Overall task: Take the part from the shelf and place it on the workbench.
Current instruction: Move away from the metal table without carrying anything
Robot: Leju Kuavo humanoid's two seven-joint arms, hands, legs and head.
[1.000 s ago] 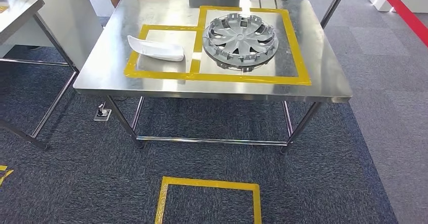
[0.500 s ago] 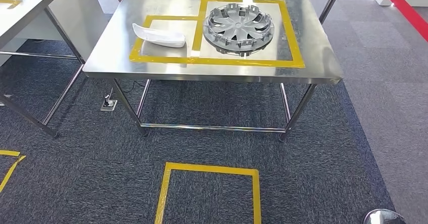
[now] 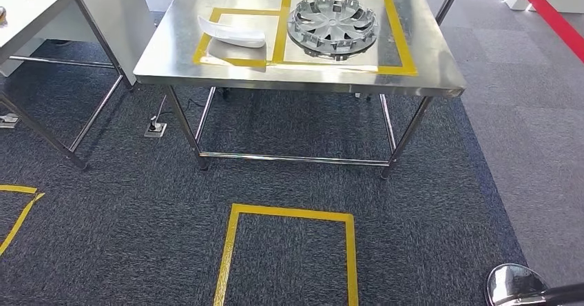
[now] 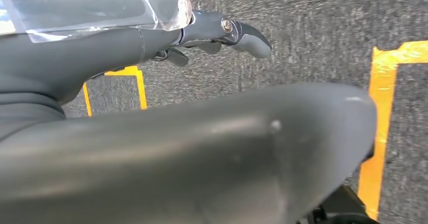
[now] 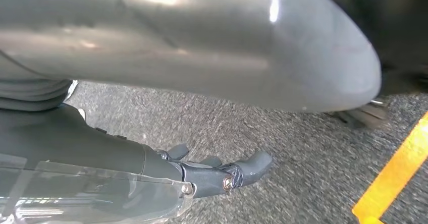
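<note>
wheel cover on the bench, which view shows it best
The head view. The wheel cover lies flat on the steel workbench inside the larger yellow tape frame, with the white part beside it in the smaller one. The left wrist and right wrist views look down at carpet and floor tape, with nothing of the cover.

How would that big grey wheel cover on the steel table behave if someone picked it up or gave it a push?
The wheel cover looks like thin moulded plastic with open gaps between its spokes, so it is probably light for its size and fairly stiff. Lying flat inside the yellow tape frame, it seems unlikely to roll. On the smooth steel table, a push would probably make it slide.
</note>
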